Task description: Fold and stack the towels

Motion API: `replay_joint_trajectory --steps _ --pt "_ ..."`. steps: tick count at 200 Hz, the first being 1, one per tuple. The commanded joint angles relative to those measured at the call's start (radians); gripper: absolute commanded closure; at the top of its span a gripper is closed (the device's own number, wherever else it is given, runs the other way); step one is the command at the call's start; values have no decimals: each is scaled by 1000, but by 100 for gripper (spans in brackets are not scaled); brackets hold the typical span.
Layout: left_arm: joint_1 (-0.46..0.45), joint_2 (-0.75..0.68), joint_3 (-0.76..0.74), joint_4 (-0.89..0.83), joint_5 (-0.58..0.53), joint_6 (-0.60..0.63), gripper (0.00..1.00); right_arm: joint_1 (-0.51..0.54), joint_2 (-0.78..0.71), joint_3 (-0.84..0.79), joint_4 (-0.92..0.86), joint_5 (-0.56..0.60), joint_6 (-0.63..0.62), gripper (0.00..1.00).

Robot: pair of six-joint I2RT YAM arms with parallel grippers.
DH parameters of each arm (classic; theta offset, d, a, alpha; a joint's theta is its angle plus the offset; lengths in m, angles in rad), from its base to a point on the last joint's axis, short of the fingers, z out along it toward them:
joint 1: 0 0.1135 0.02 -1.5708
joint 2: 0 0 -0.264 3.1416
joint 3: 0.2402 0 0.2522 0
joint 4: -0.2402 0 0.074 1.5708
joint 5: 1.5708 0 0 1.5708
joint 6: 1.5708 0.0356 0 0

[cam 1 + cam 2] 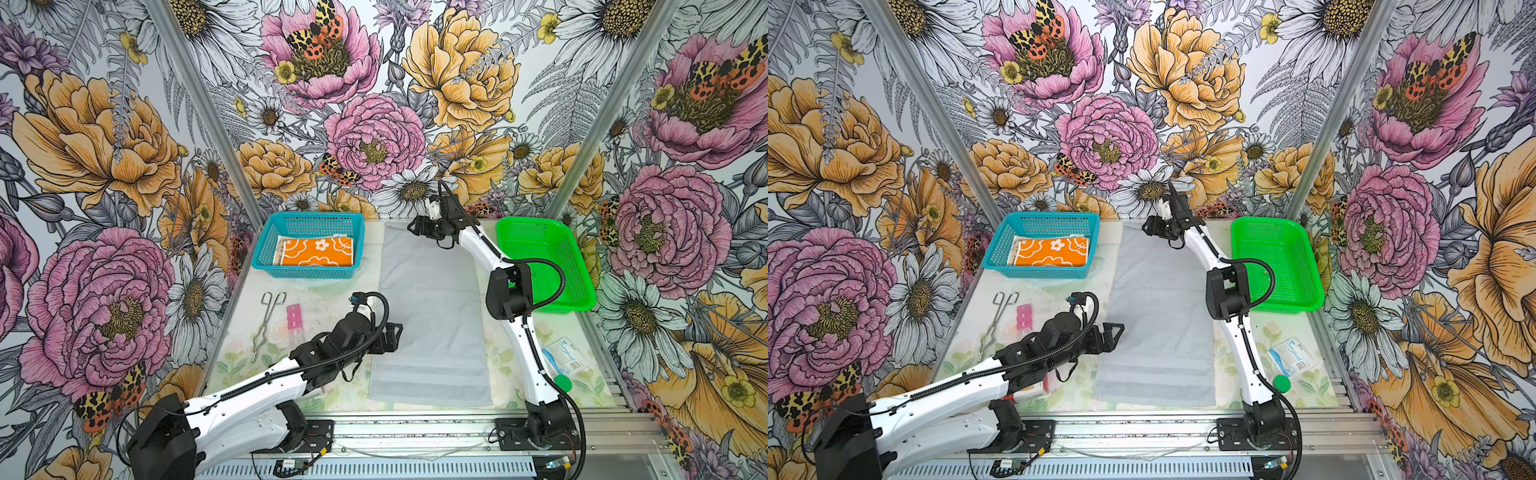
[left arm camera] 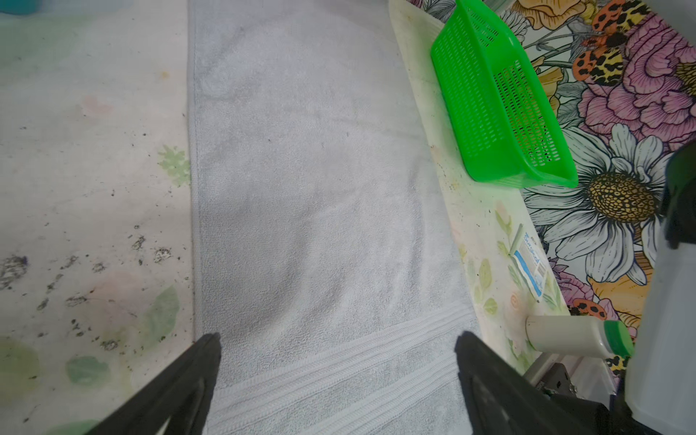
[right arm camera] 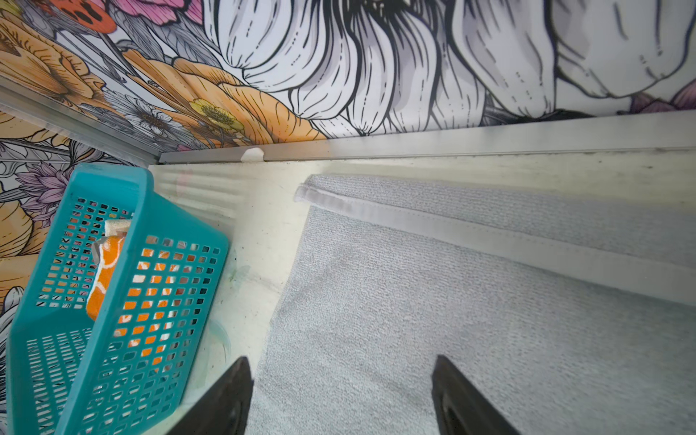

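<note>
A large plain grey towel lies spread flat down the middle of the table in both top views; its far hem is turned over a little. An orange towel with white flowers lies folded in the blue basket, with a cream towel's edge showing beneath it. My left gripper hovers open over the grey towel's left edge near the ribbed band, holding nothing. At the far end of this towel my right gripper also stands open and holds nothing.
An empty green basket sits at the right. Metal tongs and a pink piece lie left of the grey towel. A surgical packet and a white bottle with a green cap lie front right. The back wall is close behind the right gripper.
</note>
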Motion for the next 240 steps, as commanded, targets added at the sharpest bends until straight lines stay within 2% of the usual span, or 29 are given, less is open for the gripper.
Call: replay_joint_trajectory --steps 1,127,192,240 --pt "13 29 -4 45 9 26 1 4 43 40 4 -22 3 23" --pt "50 246 -29 189 127 -75 1 4 98 128 43 8 53 23" --pt "57 256 -37 186 135 -74 1 5 127 108 49 15 73 23" --pt "72 237 -56 172 140 -72 1 -4 135 77 49 122 28 23"
